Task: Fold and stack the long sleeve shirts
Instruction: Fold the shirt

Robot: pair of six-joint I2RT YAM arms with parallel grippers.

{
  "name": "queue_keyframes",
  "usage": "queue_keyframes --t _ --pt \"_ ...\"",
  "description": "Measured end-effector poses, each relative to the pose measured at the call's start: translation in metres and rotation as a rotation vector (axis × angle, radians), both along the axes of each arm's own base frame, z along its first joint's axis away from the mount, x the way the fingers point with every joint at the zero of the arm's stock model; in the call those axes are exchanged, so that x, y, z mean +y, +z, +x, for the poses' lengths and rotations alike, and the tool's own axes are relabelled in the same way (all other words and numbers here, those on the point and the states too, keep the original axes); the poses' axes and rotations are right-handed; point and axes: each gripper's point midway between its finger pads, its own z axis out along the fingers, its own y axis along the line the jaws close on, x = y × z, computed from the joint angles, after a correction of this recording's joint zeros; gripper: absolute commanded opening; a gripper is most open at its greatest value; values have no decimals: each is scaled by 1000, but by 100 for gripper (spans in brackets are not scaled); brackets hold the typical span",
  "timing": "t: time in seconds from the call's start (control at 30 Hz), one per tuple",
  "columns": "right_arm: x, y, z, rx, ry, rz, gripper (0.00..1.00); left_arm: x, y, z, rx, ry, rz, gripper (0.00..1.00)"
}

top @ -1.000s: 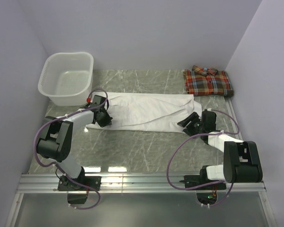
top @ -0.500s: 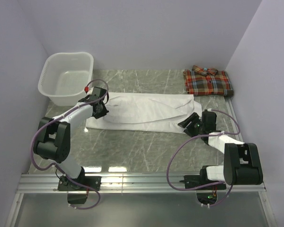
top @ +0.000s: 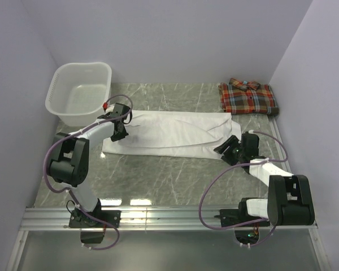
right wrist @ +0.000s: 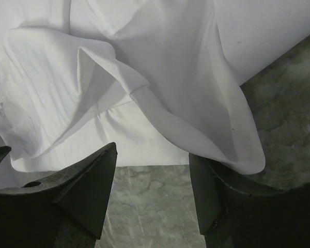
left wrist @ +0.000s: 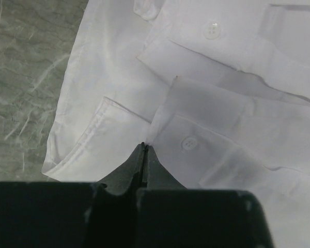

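Left gripper (left wrist: 144,148) is pressed together on the left end of the white shirt (top: 169,131), which is laid lengthwise across the table (top: 175,169); a pinch of cloth cannot be confirmed. Right gripper (right wrist: 152,155) is held spread at the opposite edge, apparently readied for folding.

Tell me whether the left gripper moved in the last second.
Yes: the left gripper shifted farther back over the white shirt, toward the basket.

You see the white shirt (top: 169,132) lying flat across the tabletop (top: 158,175), your left pincer (top: 120,134) over its left end and your right pincer (top: 223,148) at its near right corner (the folded plaid shirt (top: 247,99) sits far right, the basket (top: 82,66) far left).
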Motion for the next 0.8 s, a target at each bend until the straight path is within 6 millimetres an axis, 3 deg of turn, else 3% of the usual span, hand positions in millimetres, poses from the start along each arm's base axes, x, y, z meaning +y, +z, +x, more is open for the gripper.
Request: queue_keyframes --t 0.23,0.37,0.47,0.5,0.6,0.7,0.8 --pt "-5 2 -6 3 2 -37 65 8 -3 -1 19 20 49 3" --pt "-6 2 -9 9 11 -52 65 10 4 3 9 27 59 14" --pt "-7 5 -13 7 31 -70 64 13 5 0 18 37 80 39" --pt "-7 7 -13 2 39 -78 64 15 5 -1 22 41 87 53" --pt "-8 27 -6 -48 67 -104 65 18 7 -6 34 54 103 67" --pt "-5 62 9 -145 99 -120 66 18 18 -10 26 57 99 70" --pt "11 101 25 -255 151 -108 67 11 44 -9 -33 46 72 69"
